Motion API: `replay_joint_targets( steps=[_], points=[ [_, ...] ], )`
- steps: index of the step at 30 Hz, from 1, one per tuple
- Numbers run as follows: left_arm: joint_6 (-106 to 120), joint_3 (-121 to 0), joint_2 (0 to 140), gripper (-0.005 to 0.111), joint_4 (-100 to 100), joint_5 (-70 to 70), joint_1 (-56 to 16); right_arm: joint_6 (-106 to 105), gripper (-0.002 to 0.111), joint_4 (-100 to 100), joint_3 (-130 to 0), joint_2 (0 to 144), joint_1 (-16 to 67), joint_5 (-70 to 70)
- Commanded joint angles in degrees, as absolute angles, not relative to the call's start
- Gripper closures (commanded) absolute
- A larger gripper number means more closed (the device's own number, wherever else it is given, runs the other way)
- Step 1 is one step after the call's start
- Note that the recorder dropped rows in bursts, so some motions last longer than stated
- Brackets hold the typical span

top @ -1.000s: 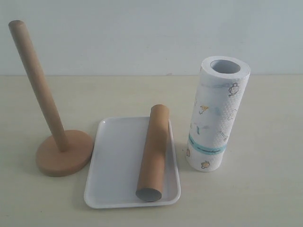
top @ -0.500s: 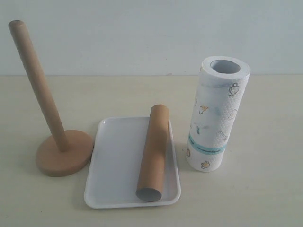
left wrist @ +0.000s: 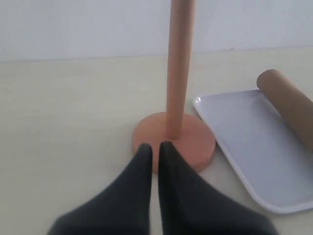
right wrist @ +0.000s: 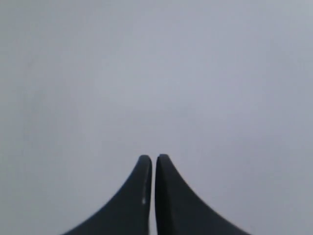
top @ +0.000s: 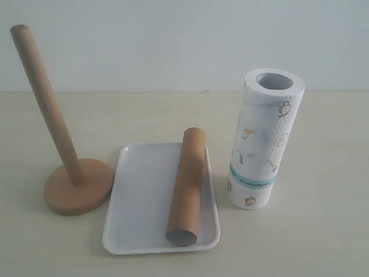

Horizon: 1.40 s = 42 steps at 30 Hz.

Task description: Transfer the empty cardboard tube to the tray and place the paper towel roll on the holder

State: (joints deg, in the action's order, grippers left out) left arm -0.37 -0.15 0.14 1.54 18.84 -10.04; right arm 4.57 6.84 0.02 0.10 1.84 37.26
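Nothing has moved vs the two earlier exterior shots: all items sit in the same spots, and no arm shows in that view.

Empty cardboard tube (top: 185, 187) lies lengthwise in the tray (top: 141, 196), along its right side, w/ the far end propped on the back rim and the open near end close to the front rim. Holder (top: 78, 187) stands just left of the tray, disc base flat on the table, pole bare. Paper towel roll (top: 262, 144) stands upright on the table just right of the tray, hollow core facing up, teal band near the bottom.

Surface is a pale cream tabletop (top: 323, 236), matte, no marks apart from soft shadows under the items. Behind it is a plain off-white wall (top: 173, 40).

Left gripper (left wrist: 154, 146) hovers near the holder's base, fingers drawn together w/ only a thin slit between, gripping nothing. That view also shows the holder (left wrist: 175, 139), a corner of the tray (left wrist: 244, 142) and one tube end (left wrist: 288, 100).

Right gripper (right wrist: 153, 157) is likewise pinched to a thin slit, nothing held, w/ only blank grey-white background behind it.
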Motion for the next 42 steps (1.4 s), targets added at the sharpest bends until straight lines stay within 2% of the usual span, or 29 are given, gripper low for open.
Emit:
replay_joint_targets(
  steps=[1, 6, 16, 23, 28, 31, 36, 40, 41, 42],
  points=[
    [0.0, 0.0, 0.0, 0.103, 2.1, 17.9, -9.9, 8.6, 0.106, 6.8, 0.0, 0.0, 1.9, 46.7],
    [0.0, 0.0, 0.0, 0.103, 2.1, 17.9, -9.9, 8.6, 0.106, 6.8, -3.8, 4.0, 1.9, 43.5],
    [0.0, 0.0, 0.0, 0.103, 2.1, 17.9, -9.9, 16.8, 0.106, -2.4, -7.3, 30.1, 1.9, 30.1],
    [0.0, 0.0, 0.0, 0.103, 2.1, 17.9, -9.9, 27.4, 0.106, -19.8, -7.3, 47.7, 1.9, 36.3],
    [0.0, 0.0, 0.0, 0.103, 2.1, 17.9, -9.9, 29.3, 0.106, -23.7, -7.3, 57.9, 1.9, 45.0],
    [0.0, 0.0, 0.0, 0.103, 2.1, 17.9, -9.9, 34.9, 0.106, -25.8, -7.3, 58.0, 1.9, 47.3],
    [0.0, 0.0, 0.0, 0.103, 2.1, 17.9, -9.9, 40.8, 0.106, -46.3, -7.3, 58.0, 1.9, 48.2],
    [0.0, 0.0, 0.0, 0.103, 2.1, 17.9, -9.9, 42.1, 0.105, -46.3, -7.3, 58.0, 1.9, 48.7],
    [0.0, 0.0, 0.0, 0.103, 2.1, 17.9, -9.9, 42.1, 0.102, -46.2, -7.3, 58.0, 1.9, 49.0],
    [0.0, 0.0, 0.0, 0.103, 2.1, 17.9, -9.9, 42.1, 0.094, -46.2, -7.3, 58.0, 1.9, 49.6]
  ],
)
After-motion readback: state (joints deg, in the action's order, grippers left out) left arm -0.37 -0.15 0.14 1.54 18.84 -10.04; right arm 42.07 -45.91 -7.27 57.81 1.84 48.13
